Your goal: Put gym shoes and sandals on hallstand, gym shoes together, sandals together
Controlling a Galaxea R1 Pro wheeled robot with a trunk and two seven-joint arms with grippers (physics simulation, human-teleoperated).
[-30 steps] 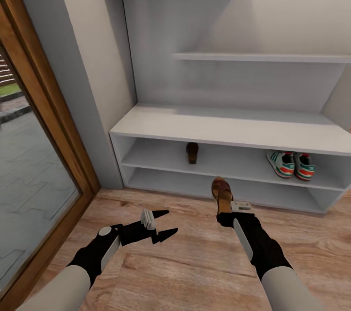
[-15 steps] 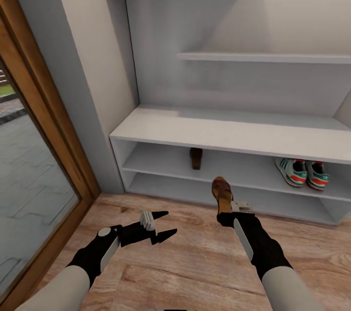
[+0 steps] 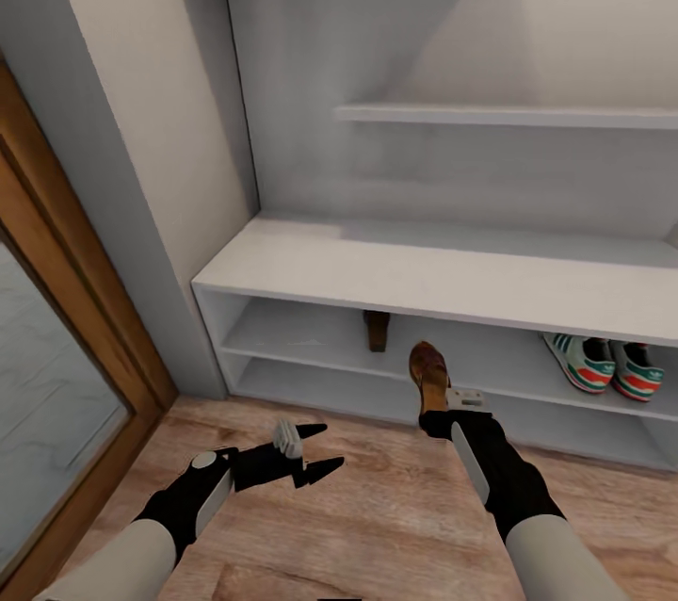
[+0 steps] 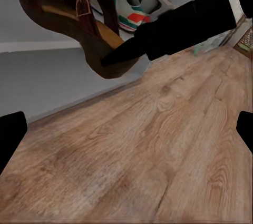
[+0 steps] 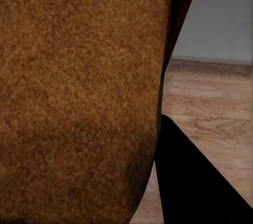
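My right gripper (image 3: pixel 435 410) is shut on a dark brown sandal (image 3: pixel 428 373), held above the corridor floor (image 3: pixel 377 507) just in front of the hallstand (image 3: pixel 424 276). The left wrist view shows that sandal (image 4: pixel 79 21) gripped at its heel by the black fingers (image 4: pixel 158 39). Its tan insole (image 5: pixel 79 87) lies close to the right wrist camera. The other sandal (image 3: pixel 377 329) stands on the hallstand's upper open shelf. The two gym shoes (image 3: pixel 607 364) sit side by side on the same shelf, to the right. My left gripper (image 3: pixel 318 450) hangs open over the floor, holding nothing.
A wood-framed glass door (image 3: pixel 56 375) stands at the left, beside a grey wall corner (image 3: pixel 122 205). Two staggered upper shelves (image 3: pixel 508 116) hang over the bench top. Bare plank floor lies between my arms.
The head view has shifted, so the hallstand looks nearer and the door frame sits further left. My right gripper still holds the sandal at the same spot; the left arm has barely moved.
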